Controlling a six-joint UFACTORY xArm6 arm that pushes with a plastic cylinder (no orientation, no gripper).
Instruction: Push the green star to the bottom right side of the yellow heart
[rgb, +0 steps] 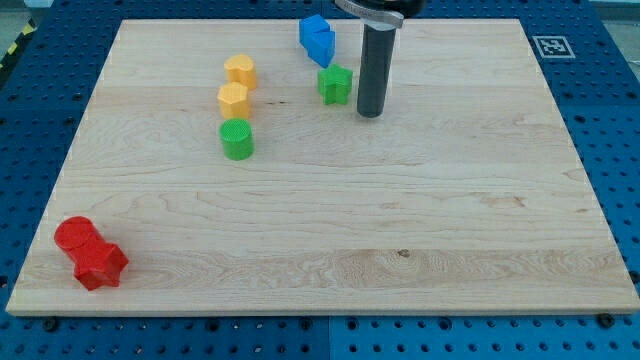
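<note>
Rod, dark, upright, entering from the top edge right of centre; my tip (370, 113) rests on the wooden board (400, 200) in the upper middle of the frame. It has no jaws, carries nothing, and touches no block; a narrow strip of bare wood separates it from the nearest piece.

Contents of the board, listed from the view's left to the view's right:

1. Red blocks (90, 252), two of them pressed together, in the lower left corner of the frame. The lower one looks star-like; the shape of the upper one cannot be made out for certain.
2. Green cylinder (237, 139), upper left of centre, standing on end.
3. Yellow block (233, 99), just above the green cylinder and near it; exact shape hard to tell.
4. Yellow heart (240, 71), just above the previous yellow piece, close enough that the two may be touching.
5. Blue blocks (318, 38), near the top edge, centre, apparently two pieces set together; shapes unclear.
6. Green star (336, 84), just below the blue blocks, well to the right of the yellow heart and slightly lower in the frame. It lies just beside my tip, on the tip's left and a little higher in the frame.
</note>
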